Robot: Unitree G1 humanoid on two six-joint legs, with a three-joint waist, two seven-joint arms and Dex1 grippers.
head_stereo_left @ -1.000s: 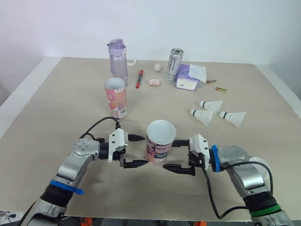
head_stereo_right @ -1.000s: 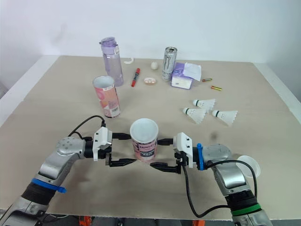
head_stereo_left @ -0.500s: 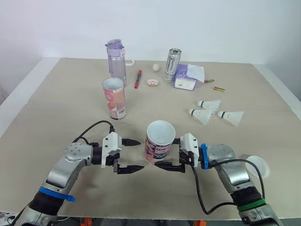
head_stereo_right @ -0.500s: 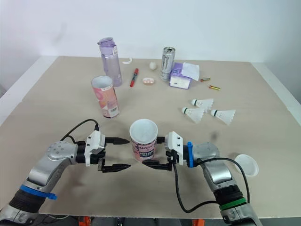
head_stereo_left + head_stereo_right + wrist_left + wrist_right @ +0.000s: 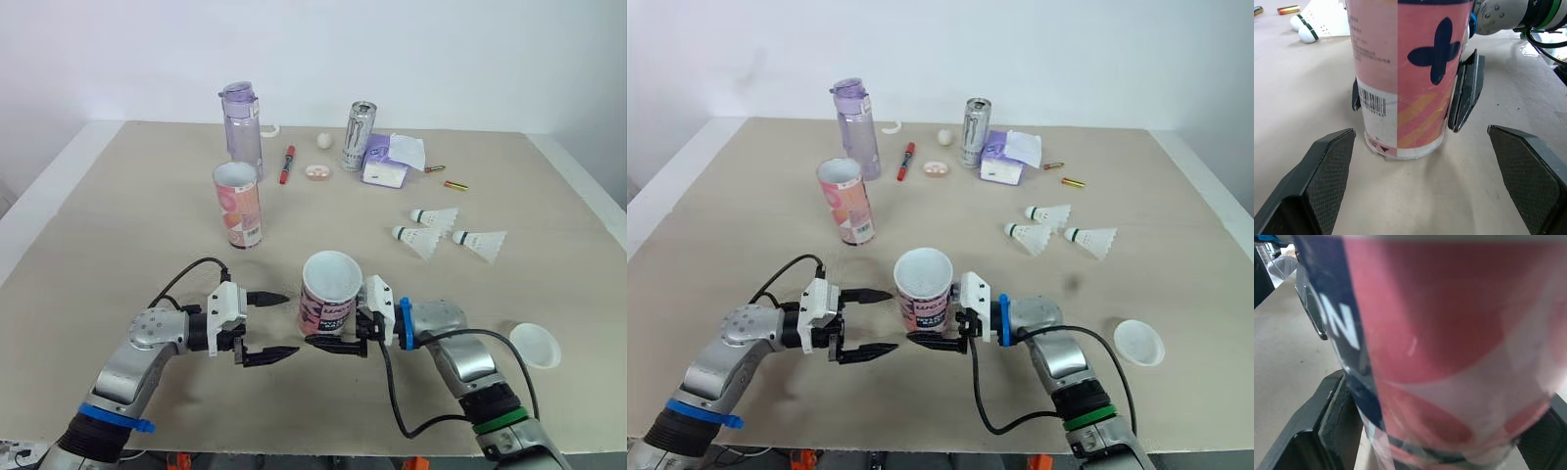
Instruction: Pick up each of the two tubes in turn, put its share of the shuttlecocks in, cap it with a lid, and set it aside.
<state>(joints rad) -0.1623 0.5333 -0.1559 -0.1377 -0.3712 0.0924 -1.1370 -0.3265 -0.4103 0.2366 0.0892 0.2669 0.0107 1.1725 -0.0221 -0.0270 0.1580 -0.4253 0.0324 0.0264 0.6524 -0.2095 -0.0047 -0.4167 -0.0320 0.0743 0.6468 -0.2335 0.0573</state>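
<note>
Pink-and-navy card, the near tube (image 5: 330,294) stands capped at the front of the table (image 5: 118,245). The right gripper (image 5: 318,331) pinches it low on both sides, probably to set it aside. The left gripper (image 5: 287,323) hangs just beside it, fingers spread, touching nothing. A lid (image 5: 535,345) lies to the right; three shuttlecocks (image 5: 423,240) and the second tube (image 5: 239,204) sit farther back.

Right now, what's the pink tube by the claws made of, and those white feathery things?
The near tube looks like cardboard under a glossy printed wrap: its pink and navy print and barcode shine. It could be plastic instead. The shuttlecocks look like white feathers, or plastic shaped alike, on rounded white tips with a dark band; they are too small to be sure.
</note>
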